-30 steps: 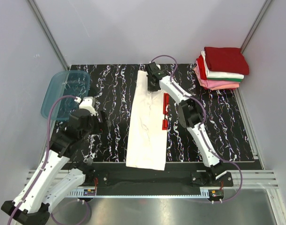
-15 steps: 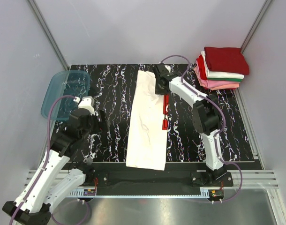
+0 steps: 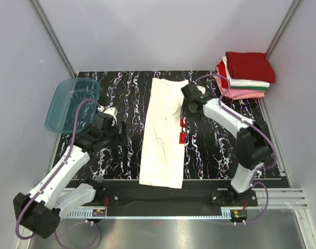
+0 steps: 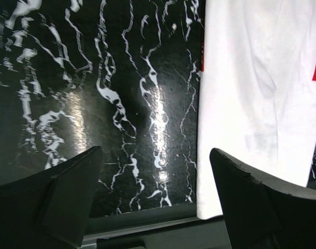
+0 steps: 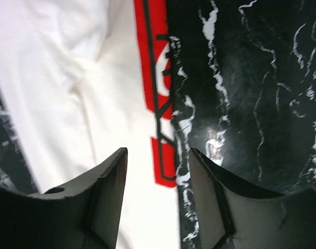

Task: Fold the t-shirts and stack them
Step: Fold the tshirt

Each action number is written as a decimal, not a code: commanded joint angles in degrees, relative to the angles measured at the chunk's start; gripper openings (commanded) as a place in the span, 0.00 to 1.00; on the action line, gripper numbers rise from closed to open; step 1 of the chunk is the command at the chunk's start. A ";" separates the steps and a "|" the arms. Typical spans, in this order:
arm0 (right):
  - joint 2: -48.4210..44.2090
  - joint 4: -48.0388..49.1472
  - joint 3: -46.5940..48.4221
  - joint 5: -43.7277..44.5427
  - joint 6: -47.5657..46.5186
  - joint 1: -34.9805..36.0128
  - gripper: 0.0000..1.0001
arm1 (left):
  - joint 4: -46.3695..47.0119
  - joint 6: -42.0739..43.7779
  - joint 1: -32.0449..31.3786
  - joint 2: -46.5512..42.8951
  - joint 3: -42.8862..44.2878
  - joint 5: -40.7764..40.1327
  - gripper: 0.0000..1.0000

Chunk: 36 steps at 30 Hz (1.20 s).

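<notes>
From above, the white t-shirt lies in a long folded strip on the table, with the stack of folded tees well to its far right. The left gripper hovers just left of the shirt, the right gripper at its right edge by the red print.

Left wrist: jaws spread, empty, beside the shirt's near left corner.

Right wrist: jaws spread above the printed edge, pinching nothing.

The cloth looks light and limp (it will sag), so corners seem the best hold.
</notes>
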 commanded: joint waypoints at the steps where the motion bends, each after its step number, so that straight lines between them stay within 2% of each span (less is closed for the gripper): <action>1: -7.41 6.09 -5.07 -9.36 3.37 0.67 0.57 | 4.72 -4.57 -0.73 2.07 -1.42 6.40 0.89; 3: -10.48 8.38 -11.46 -13.68 7.06 1.37 0.59 | 6.12 -6.50 -2.57 2.86 -3.44 6.05 0.89; 9: -19.01 13.21 -26.85 -16.33 14.01 5.41 0.65 | 9.97 -13.87 -9.94 8.48 -9.76 4.82 0.89; 12: -22.61 18.12 -30.39 -15.98 13.76 5.59 0.67 | 14.72 -16.61 -12.33 8.93 -13.36 4.99 0.88; 14: -22.54 19.71 -28.39 -15.19 10.00 5.51 0.66 | 16.67 -17.14 -12.51 9.01 -14.52 5.52 0.86; 18: -15.61 19.81 -13.91 -17.11 4.88 2.79 0.48 | 18.87 -17.23 -12.51 9.98 -16.01 5.17 0.82; 20: -8.34 20.85 -8.19 -22.70 3.82 -0.90 0.40 | 19.48 -17.58 -12.69 10.16 -17.51 5.52 0.80; 21: -5.51 20.95 -2.34 -24.39 4.34 -2.04 0.33 | 20.44 -18.02 -12.69 10.24 -18.21 5.79 0.80; 22: -2.52 20.52 0.94 -27.37 4.69 -4.14 0.31 | 20.71 -18.20 -12.69 10.07 -19.35 6.14 0.79; 23: 3.86 19.64 8.11 -28.18 4.70 -4.94 0.29 | 21.24 -18.64 -12.69 9.81 -19.79 6.14 0.79; 26: 17.51 12.79 21.06 -29.16 3.30 -6.62 0.28 | 21.42 -18.82 -12.95 9.54 -20.76 6.49 0.79; 27: 20.85 11.30 29.54 -29.59 2.86 -6.80 0.28 | 21.68 -18.82 -12.95 9.28 -20.94 6.40 0.79; 28: 24.10 7.63 34.06 -30.21 1.72 -6.89 0.28 | 21.94 -18.90 -13.04 9.37 -21.20 6.49 0.79; 29: 30.84 5.59 43.42 -30.56 1.19 -6.97 0.27 | 22.38 -18.82 -13.13 9.71 -21.38 6.58 0.79; 32: 42.22 -3.64 58.83 -30.57 -0.05 -7.06 0.25 | 22.65 -18.38 -13.21 10.94 -20.94 6.67 0.78; 34: 43.65 -6.37 60.04 -29.25 -0.48 -7.68 0.23 | 22.91 -18.20 -13.21 12.09 -20.59 7.10 0.78; 36: 40.24 -3.68 50.15 -27.93 -0.31 -8.72 0.22 | 23.79 -18.29 -13.21 12.88 -20.85 7.54 0.78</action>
